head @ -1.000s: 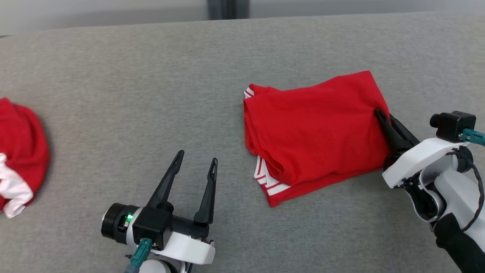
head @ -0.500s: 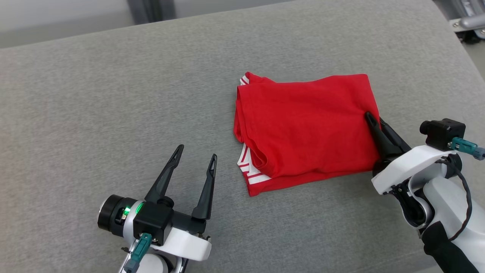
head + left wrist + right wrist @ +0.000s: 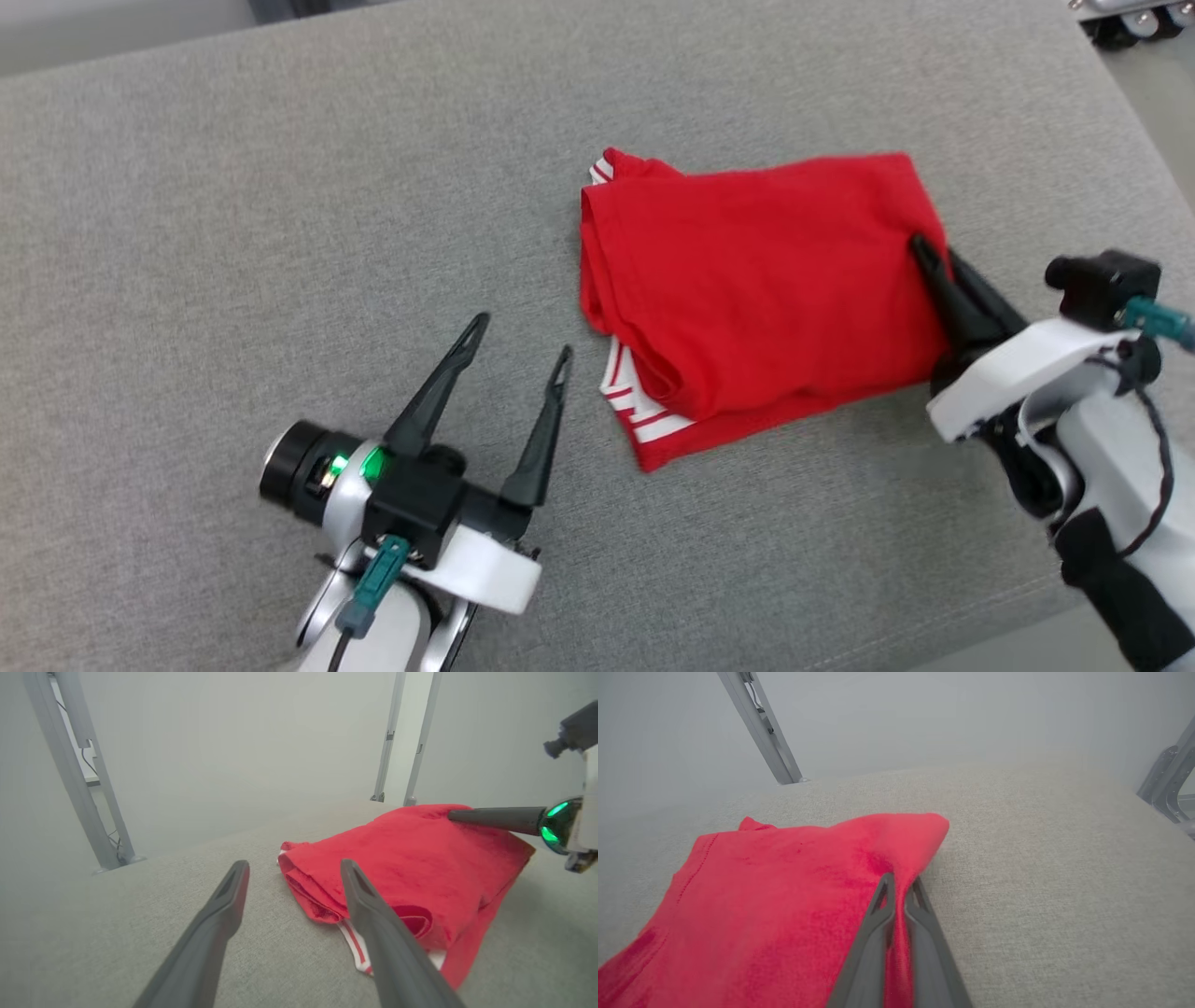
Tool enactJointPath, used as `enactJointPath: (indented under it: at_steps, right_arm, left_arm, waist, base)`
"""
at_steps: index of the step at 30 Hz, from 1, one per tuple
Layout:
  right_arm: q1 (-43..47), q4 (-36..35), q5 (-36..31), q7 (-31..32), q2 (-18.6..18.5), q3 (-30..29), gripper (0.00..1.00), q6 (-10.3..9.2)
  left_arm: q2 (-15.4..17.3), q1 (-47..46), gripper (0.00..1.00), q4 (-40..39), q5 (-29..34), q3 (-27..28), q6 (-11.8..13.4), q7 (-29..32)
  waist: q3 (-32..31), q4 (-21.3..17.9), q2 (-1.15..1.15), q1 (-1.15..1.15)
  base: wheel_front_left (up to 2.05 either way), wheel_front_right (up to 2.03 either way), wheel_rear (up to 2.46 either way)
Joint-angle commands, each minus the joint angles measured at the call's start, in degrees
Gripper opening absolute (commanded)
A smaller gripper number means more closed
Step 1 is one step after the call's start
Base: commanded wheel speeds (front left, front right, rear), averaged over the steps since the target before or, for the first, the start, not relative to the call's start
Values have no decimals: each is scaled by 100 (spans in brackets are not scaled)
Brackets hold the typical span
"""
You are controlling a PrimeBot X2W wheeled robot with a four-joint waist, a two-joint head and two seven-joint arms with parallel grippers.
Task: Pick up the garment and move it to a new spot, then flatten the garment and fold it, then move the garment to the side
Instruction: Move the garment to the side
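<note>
A red garment [image 3: 756, 289] with white-striped trim lies folded in a thick rectangle on the grey table, right of centre. My right gripper [image 3: 926, 254] is shut on the garment's right edge; in the right wrist view its fingers [image 3: 882, 905] pinch a ridge of the red cloth [image 3: 784, 896]. My left gripper [image 3: 518, 338] hangs open over bare table, just left of the garment's near left corner, touching nothing. In the left wrist view the garment [image 3: 411, 868] lies just ahead of the open fingers [image 3: 229, 900], the right one overlapping its near corner.
The grey fabric table [image 3: 280, 205] stretches wide to the left of the garment. Its right edge [image 3: 1153, 177] lies close beyond the right arm, with floor and a wheeled base [image 3: 1120, 19] past it. Metal frame posts [image 3: 70, 765] stand behind the table.
The head camera has turned right, so the other red cloth at the far left has left the picture. Garment and right gripper keep their places relative to each other, but the left gripper has come closer to the garment.
</note>
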Motion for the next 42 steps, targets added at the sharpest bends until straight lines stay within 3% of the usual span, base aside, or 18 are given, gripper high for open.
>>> enactJointPath:
  at_steps: [1, 11, 17, 22, 31, 42]
  right_arm:
    - [-123, -10, -61, -38, -66, -31, 0, 0]
    - [-1310, 155, -755, -38, -397, -646, 0, 0]
    - [-1954, 431, -1285, -33, -540, -1449, 0, 0]
    - [-2379, 832, -1771, -34, -616, -2482, 0, 0]
    - [-2840, 1350, -3313, -34, -794, -3781, 0, 0]
    - [-3056, 1424, -5643, -33, -492, -5563, 0, 0]
  left_arm:
    - [15, -184, 100, -48, 82, -29, -51, 16]
    - [-74, -1176, 100, -353, 288, -311, -226, 178]
    - [74, -1627, 100, -857, 609, -323, -172, 185]
    - [177, -1840, 100, -1171, 822, -343, -130, 175]
    - [266, -1836, 100, -1368, 775, -290, -82, 278]
    - [317, -1885, 100, -1465, 736, -286, -43, 351]
  waist:
    - [163, 98, 0, 0]
    - [1107, 426, 0, 0]
    - [1614, 622, 0, 0]
    - [1876, 786, 0, 0]
    - [2082, 892, 0, 0]
    - [2202, 829, 0, 0]
  base:
    - [0, 0, 0]
    - [0, 0, 0]
    - [0, 0, 0]
    - [0, 0, 0]
    - [0, 0, 0]
    - [0, 0, 0]
